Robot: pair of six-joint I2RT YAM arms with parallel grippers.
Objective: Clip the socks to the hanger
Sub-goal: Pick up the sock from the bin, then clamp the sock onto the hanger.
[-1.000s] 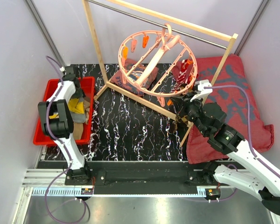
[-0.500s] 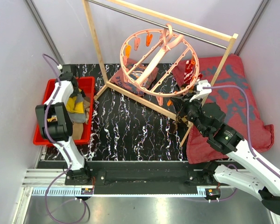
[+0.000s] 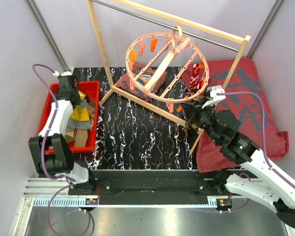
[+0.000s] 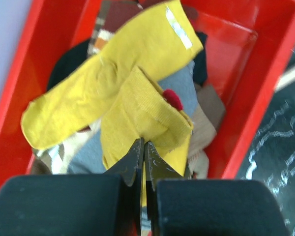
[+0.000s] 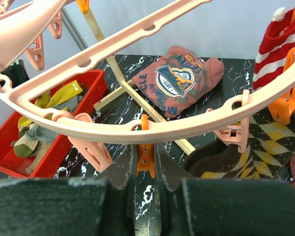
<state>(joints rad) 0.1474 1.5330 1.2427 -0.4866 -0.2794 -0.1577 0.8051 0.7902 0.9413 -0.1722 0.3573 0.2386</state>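
Observation:
My left gripper [image 4: 142, 143] reaches into the red bin [image 4: 246, 113] and is shut on a folded mustard yellow sock [image 4: 142, 110]. A second yellow sock [image 4: 103, 83] lies across grey and tan socks beneath it. In the top view the left gripper [image 3: 74, 101] is over the bin's far end. The salmon-pink hanger [image 3: 137, 78] hangs tilted from the wooden rack. My right gripper [image 5: 146, 150] is shut on an orange clip [image 5: 146, 160] under the hanger's rim [image 5: 187, 128]. A red-white striped sock [image 5: 280, 44] hangs on the hanger. A brown argyle sock [image 5: 265, 142] hangs by a pink clip to the right.
The wooden rack [image 3: 101, 44] straddles the back of the black marbled table. A folded red printed shirt [image 3: 143, 82] lies under the hanger. A large dark-red cloth [image 3: 246, 98] covers the right side, under my right arm. The red bin [image 3: 91, 88] is at the left edge.
My left gripper has shut on the yellow sock and its arm has shifted in the bin. The hanger has swung slightly. The right gripper has stayed on its clip.

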